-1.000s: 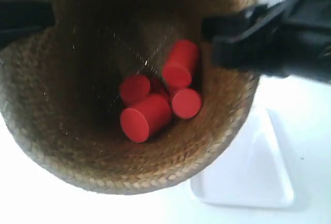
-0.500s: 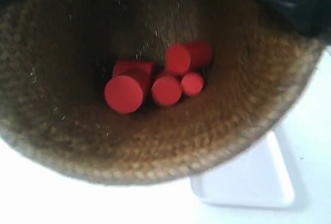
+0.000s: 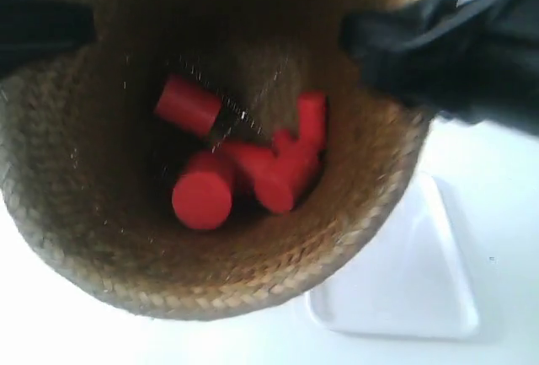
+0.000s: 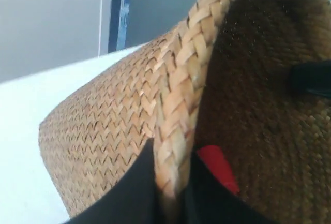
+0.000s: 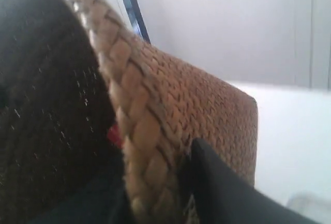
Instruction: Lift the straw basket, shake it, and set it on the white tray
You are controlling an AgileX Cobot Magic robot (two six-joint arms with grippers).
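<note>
The straw basket (image 3: pixel 93 238) hangs in the air close under the exterior camera, its dark inside facing up. Several red cylinders (image 3: pixel 202 201) lie jumbled on its bottom. My left gripper (image 4: pixel 173 157) is shut on the braided rim (image 4: pixel 181 79), one finger outside and one inside. My right gripper (image 5: pixel 155 157) is shut on the opposite rim (image 5: pixel 134 110) the same way. In the exterior view a black arm reaches the rim at the view's left (image 3: pixel 42 28) and another at the view's right (image 3: pixel 438 53). The white tray (image 3: pixel 421 281) lies on the table, partly hidden under the basket.
A white tabletop (image 3: pixel 505 213) surrounds the tray. A pale wall and a dark vertical post (image 4: pixel 118 12) stand behind the table. One red cylinder (image 4: pixel 217 164) shows just inside the rim by my left gripper's inner finger.
The basket jerked towards the exterior camera half a second ago and has dropped back. The red cylinders inside have tumbled into a new jumble. Both grips have held.
</note>
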